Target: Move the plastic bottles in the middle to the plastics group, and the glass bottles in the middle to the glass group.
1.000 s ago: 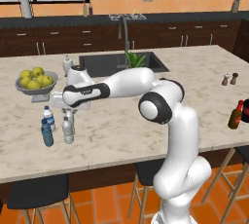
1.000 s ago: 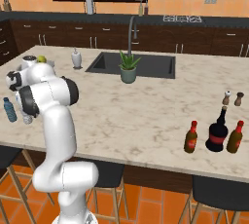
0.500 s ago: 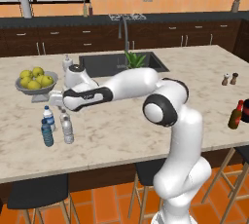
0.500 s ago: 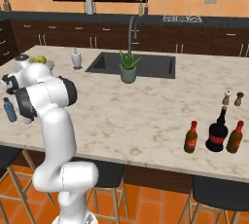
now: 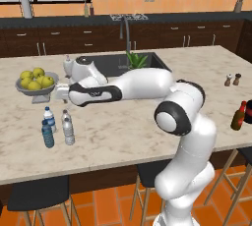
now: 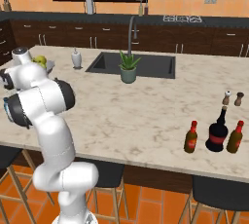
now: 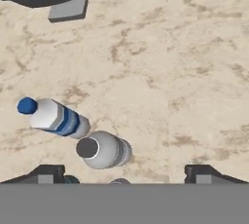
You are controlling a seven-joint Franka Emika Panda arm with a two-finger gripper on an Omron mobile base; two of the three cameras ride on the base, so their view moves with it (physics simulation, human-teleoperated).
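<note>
Clearly the tool (image 7: 124,172) hangs released above a ribbed plastic bottle (image 7: 103,149) (light, thin-walled, slippery); grip its mid-body gently, or it may buckle.

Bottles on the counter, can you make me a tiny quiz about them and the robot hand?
1. True or false: the gripper is shut on a bottle.
2. What lies in the grey bowl? A yellow fruit, B bottles, C a plant.
3. How many bottles stand in the glass group near the salt and pepper shakers?
Key: 1 false, its fingers are wide apart. 2 A. 3 three.
</note>
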